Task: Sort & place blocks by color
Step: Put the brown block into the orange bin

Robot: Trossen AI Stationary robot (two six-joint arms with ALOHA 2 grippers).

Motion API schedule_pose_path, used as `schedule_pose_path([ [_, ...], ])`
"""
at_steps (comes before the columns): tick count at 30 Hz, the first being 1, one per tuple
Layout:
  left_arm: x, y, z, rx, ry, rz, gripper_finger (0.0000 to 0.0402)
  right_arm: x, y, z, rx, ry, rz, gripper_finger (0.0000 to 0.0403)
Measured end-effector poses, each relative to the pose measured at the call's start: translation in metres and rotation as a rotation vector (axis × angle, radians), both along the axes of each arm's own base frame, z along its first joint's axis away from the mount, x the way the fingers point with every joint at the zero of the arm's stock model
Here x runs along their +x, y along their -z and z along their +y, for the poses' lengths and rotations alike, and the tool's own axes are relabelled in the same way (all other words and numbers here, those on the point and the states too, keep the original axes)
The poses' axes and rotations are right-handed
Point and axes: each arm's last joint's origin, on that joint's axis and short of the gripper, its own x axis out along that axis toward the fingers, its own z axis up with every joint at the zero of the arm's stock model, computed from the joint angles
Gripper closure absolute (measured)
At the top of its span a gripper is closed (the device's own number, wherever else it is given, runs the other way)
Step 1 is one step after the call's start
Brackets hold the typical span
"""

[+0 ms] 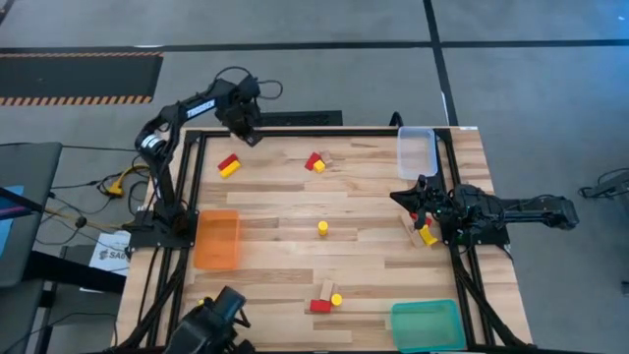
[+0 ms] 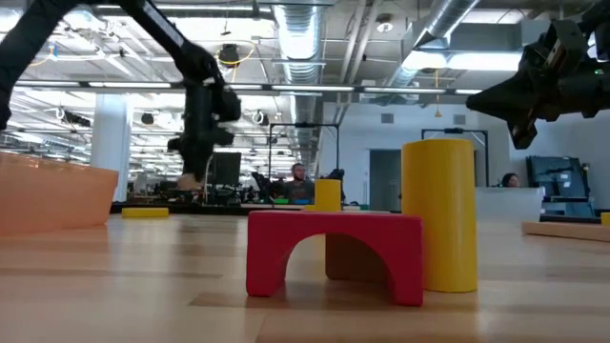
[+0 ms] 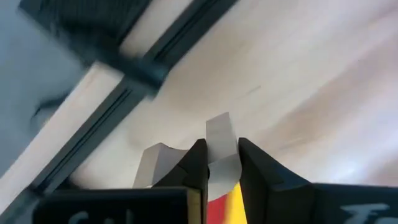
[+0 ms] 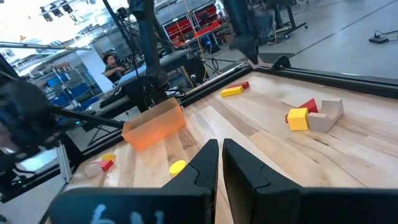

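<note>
— Where's your left gripper [image 1: 252, 137]?
— At the table's [image 1: 373, 231] far-left corner, pinching a light wooden block [image 3: 219, 134].
— And your right gripper [image 1: 405, 200]?
— Slightly open, empty, above the blocks [image 1: 424, 234] near the right edge.

Setting: open-plan robotics laboratory or industrial workspace.
Ceiling: exposed silver ventilation ducts [image 2: 303, 38] and rows of strip lights, seen in the low view.
Floor: bare grey concrete [image 1: 314, 25] with a black-and-orange hazard-striped mat [image 1: 79, 77].
Workstation: pale wooden table top [image 1: 334, 206] bounded by a black metal frame [image 1: 324, 129], with loose cables on the floor beside it.
Background: seated people at desks with dark computer monitors [image 2: 553, 176]; red storage bins on shelving [image 4: 205, 26] in the right wrist view.
Further equipment: other black stands and arms beyond the table.
</note>
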Motion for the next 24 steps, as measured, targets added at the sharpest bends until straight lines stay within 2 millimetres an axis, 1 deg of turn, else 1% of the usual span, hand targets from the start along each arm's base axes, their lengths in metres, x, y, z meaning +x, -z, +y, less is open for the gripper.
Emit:
schedule_pose_path([
  [2, 0.006, -0.017, -0.010, -0.003, 0.015, -0.156, 0.0370, 0.000, 0.000, 0.000, 0.000, 0.000, 0.000, 0.0353],
  [4, 0.017, -0.031, -0.027, -0.044, 0.074, -0.342, 0.0370, 0.000, 0.000, 0.000, 0.000, 0.000, -0.001, 0.0353],
  [7, 0.038, -0.050, -0.063, -0.088, 0.239, -0.578, 0.0365, 0.000, -0.001, 0.000, 0.000, 0.000, -0.010, 0.0353],
  [9, 0.048, -0.058, -0.093, -0.096, 0.348, -0.653, 0.0363, 0.000, -0.002, 0.000, -0.001, -0.001, -0.022, 0.0353],
  [11, 0.055, -0.061, -0.124, -0.103, 0.434, -0.674, 0.0366, 0.000, -0.005, 0.000, -0.002, -0.003, -0.051, 0.0353],
  [13, 0.058, -0.063, -0.154, -0.114, 0.512, -0.667, 0.0369, 0.000, -0.009, 0.000, -0.003, -0.005, -0.090, 0.0353],
  [16, 0.055, -0.059, -0.198, -0.146, 0.575, -0.624, 0.0369, -0.001, -0.014, 0.001, -0.013, -0.026, -0.142, 0.0353],
  [19, 0.043, -0.049, -0.235, -0.197, 0.555, -0.570, 0.0369, -0.001, -0.017, 0.001, -0.017, -0.041, -0.176, 0.0353],
  [22, 0.022, -0.040, -0.268, -0.267, 0.511, -0.533, 0.0367, -0.002, -0.021, 0.001, -0.020, -0.043, -0.189, 0.0353],
  [24, 0.004, -0.037, -0.287, -0.288, 0.475, -0.525, 0.0369, -0.002, -0.025, 0.001, -0.041, -0.041, -0.196, 0.0353],
])
